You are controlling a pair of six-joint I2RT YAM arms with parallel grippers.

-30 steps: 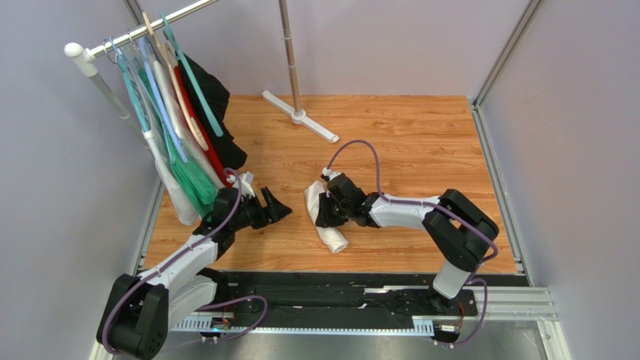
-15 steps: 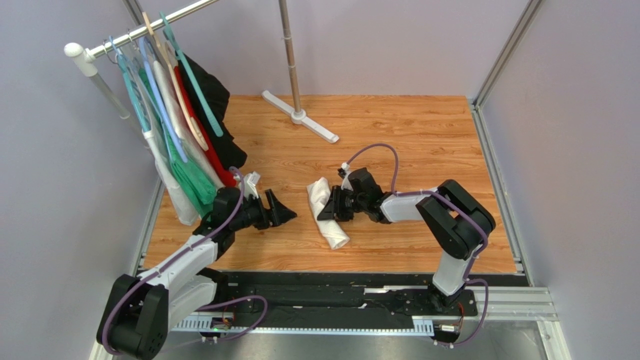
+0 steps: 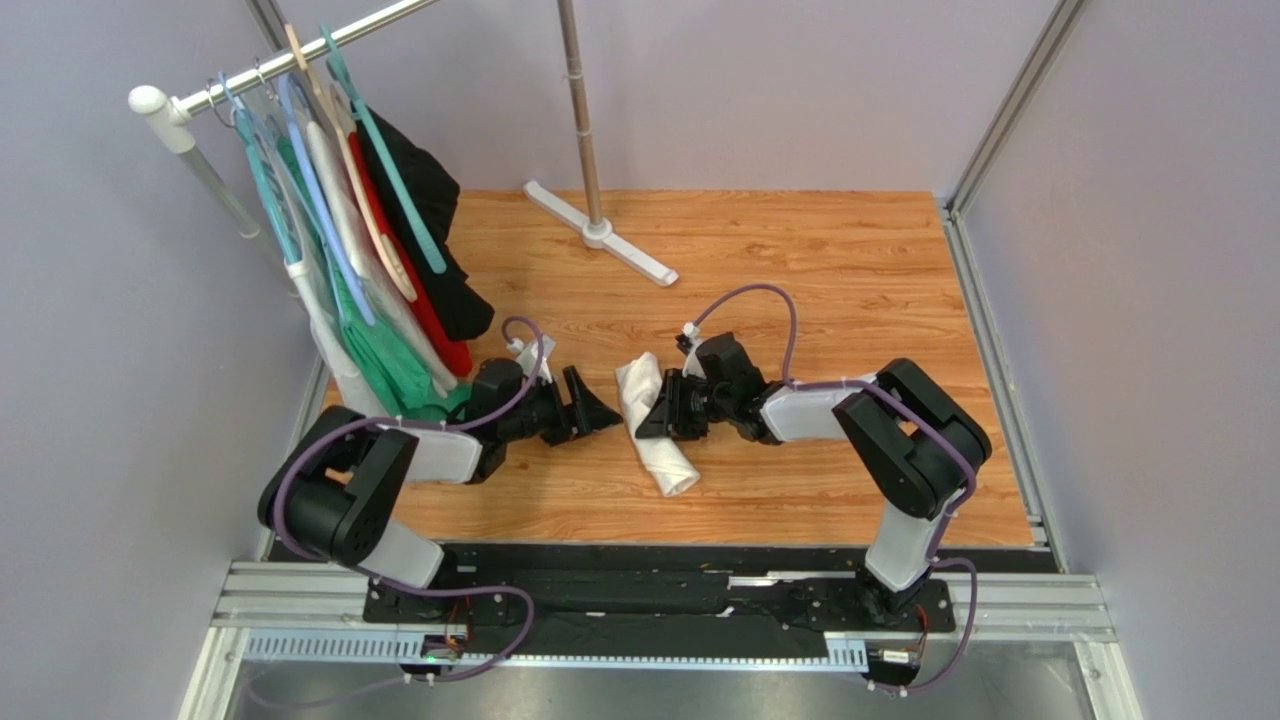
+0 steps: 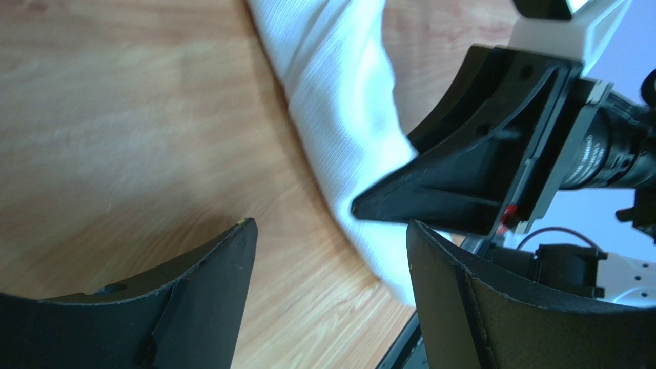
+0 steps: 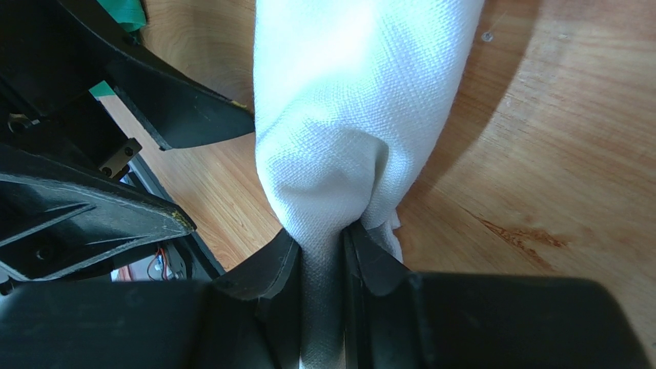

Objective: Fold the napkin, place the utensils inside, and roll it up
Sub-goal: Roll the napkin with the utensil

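The napkin (image 3: pixel 666 462) is seen as a long, bunched white roll lying on the wooden table (image 3: pixel 812 270), near its middle, with one end turned toward 11 o'clock and the other toward 5 o'clock. The right gripper (image 3: pixel 672 408) is brought in from 3 o'clock and is clamped on the roll: in the right wrist view a fold of the cloth is pinched tight between the two black fingers (image 5: pixel 266 265), and the rest of the roll is spread out beyond them over the wood.

The left gripper (image 3: pixel 598 408) is held at 9 o'clock of the napkin, just beside it and pointed at it. Its jaws are spread wide, with nothing between them but bare wood and the edge of the cloth; whether the cloth is touched cannot be told.

A rack of hanging garments (image 3: pixel 361 240) is placed at 10 o'clock of the table, and the white foot of a stand (image 3: pixel 601 230) at 12 o'clock.
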